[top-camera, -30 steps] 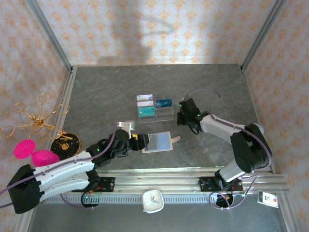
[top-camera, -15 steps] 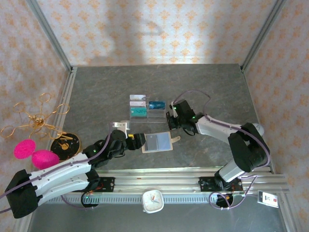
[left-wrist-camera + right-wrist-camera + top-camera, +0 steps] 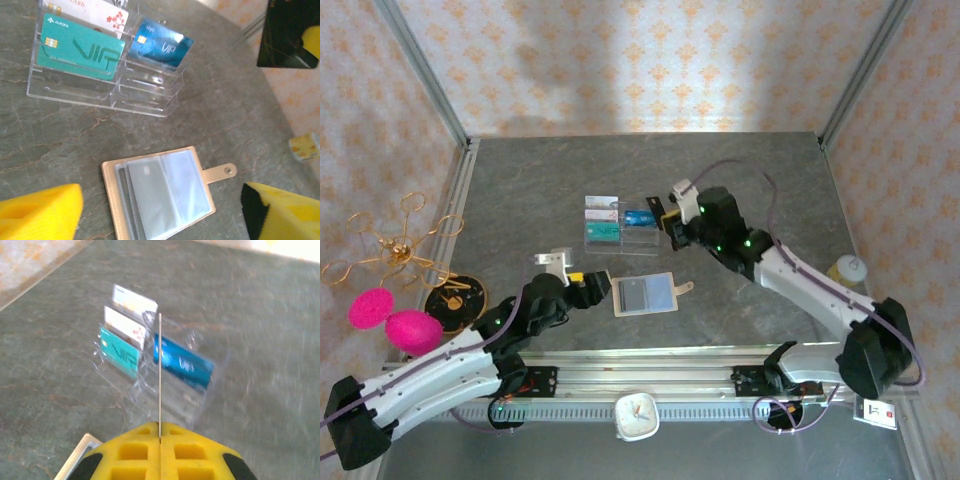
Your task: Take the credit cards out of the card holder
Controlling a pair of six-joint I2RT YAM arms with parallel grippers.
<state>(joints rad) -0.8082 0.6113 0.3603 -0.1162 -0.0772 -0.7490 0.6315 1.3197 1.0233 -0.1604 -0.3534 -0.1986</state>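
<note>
The beige card holder [image 3: 646, 295] lies open on the table, snap tab to the right, clear sleeves up, a grey card [image 3: 150, 192] inside. My left gripper [image 3: 596, 288] sits just left of it, open; its yellow fingers [image 3: 42, 210] stand either side of the card holder [image 3: 160, 197] in the wrist view. My right gripper [image 3: 674, 214], raised beside the acrylic tray [image 3: 620, 238], is shut on a thin black card [image 3: 160, 370] seen edge-on, its pads [image 3: 135, 450] pressed together. Teal [image 3: 119, 354], blue [image 3: 182, 362] and white [image 3: 125, 325] cards stand in the tray.
A gold wire ornament [image 3: 395, 250], pink balls [image 3: 390, 318] and a black disc [image 3: 455, 297] sit off the left edge. A small clock [image 3: 637, 415] lies on the front rail. A small yellow-white object [image 3: 847, 267] rests at the right.
My right gripper dipped toward the card holder, then rose beside the tray holding a card. The tray slid a little left. My left gripper backed off the card holder's left edge.
</note>
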